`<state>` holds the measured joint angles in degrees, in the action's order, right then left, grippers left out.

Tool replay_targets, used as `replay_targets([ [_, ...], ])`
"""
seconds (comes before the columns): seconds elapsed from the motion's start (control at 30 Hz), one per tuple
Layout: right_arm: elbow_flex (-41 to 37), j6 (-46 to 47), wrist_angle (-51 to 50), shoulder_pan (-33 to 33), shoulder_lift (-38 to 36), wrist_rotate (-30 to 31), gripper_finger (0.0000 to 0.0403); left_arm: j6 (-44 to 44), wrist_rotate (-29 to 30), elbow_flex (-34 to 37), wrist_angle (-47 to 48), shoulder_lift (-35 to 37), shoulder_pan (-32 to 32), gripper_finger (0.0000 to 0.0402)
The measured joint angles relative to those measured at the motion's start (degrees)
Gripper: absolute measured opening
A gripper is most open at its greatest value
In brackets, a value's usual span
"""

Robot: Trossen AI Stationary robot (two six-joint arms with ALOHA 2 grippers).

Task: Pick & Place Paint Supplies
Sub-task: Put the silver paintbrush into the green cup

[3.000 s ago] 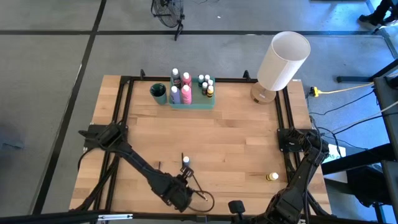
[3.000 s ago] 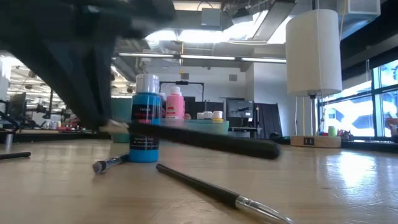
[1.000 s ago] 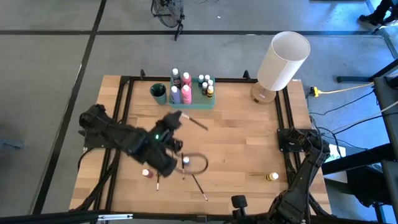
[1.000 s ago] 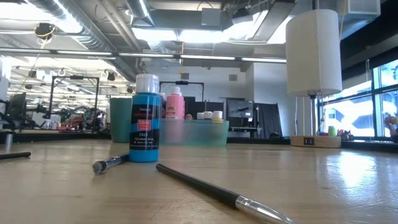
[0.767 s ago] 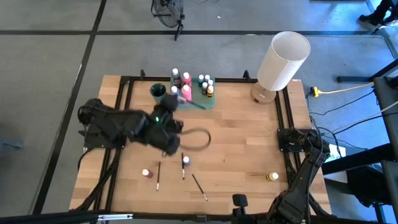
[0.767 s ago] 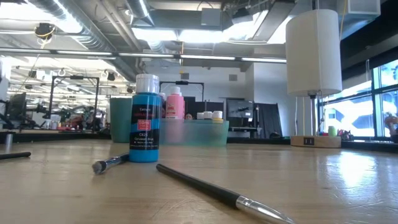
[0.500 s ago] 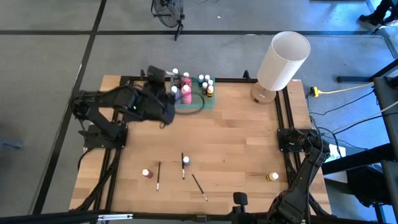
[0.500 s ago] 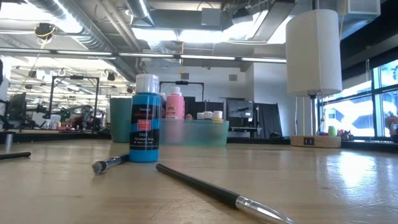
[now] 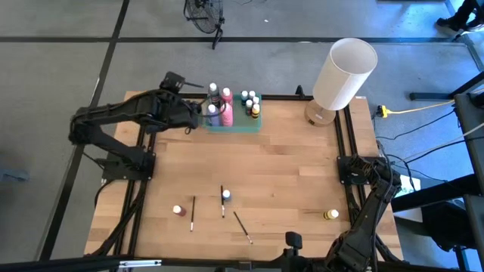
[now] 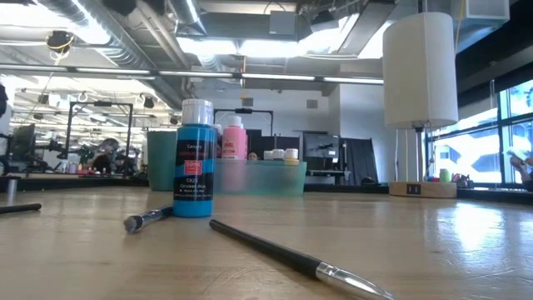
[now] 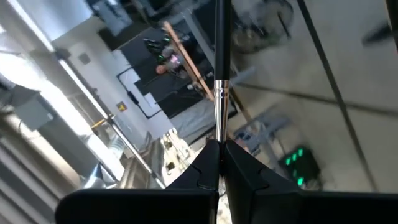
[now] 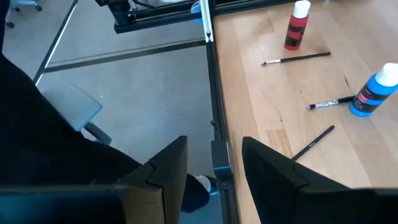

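The left gripper (image 11: 219, 163) is positioned above the far left corner of the worktop (image 9: 287, 162), just beside the dark green cup (image 9: 192, 112). Its fingers (image 11: 249, 171) are closed on a thin dark paintbrush (image 11: 219, 68), which projects straight out past the fingertips. The green tray (image 9: 234, 125) stands at the far edge of the worktop and holds several white-capped paint bottles, including a pink bottle (image 9: 226, 113) and a purple bottle (image 9: 212, 115). The white lamp (image 9: 344, 73) stands at the far right corner. Near the front edge, the following items lie loose: a red bottle (image 9: 178, 211) toward the front left, a blue bottle (image 9: 226, 196) near the middle, and three further paintbrushes (image 9: 192, 214) beside them. A yellow bottle (image 9: 331, 214) stands upright toward the front right. The right gripper (image 12: 214, 165) waits off the front edge of the worktop, right of centre; its fingers stand apart and hold nothing.
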<state>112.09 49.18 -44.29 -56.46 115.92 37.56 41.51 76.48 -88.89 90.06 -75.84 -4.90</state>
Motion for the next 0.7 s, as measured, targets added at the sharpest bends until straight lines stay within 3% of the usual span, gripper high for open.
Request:
replay_targets([
  [0.4, 0.0, 0.1, 0.8, 0.2, 0.0, 1.4, 0.0157, 14.5, -1.0, 11.6, -0.1, 4.3, -5.7, 0.001],
  [0.7, 0.0, 0.0, 0.8, 0.2, 0.0, 1.4, 0.0157, 16.4, -1.6, 19.1, -0.8, 2.1, -8.4, 0.0007],
])
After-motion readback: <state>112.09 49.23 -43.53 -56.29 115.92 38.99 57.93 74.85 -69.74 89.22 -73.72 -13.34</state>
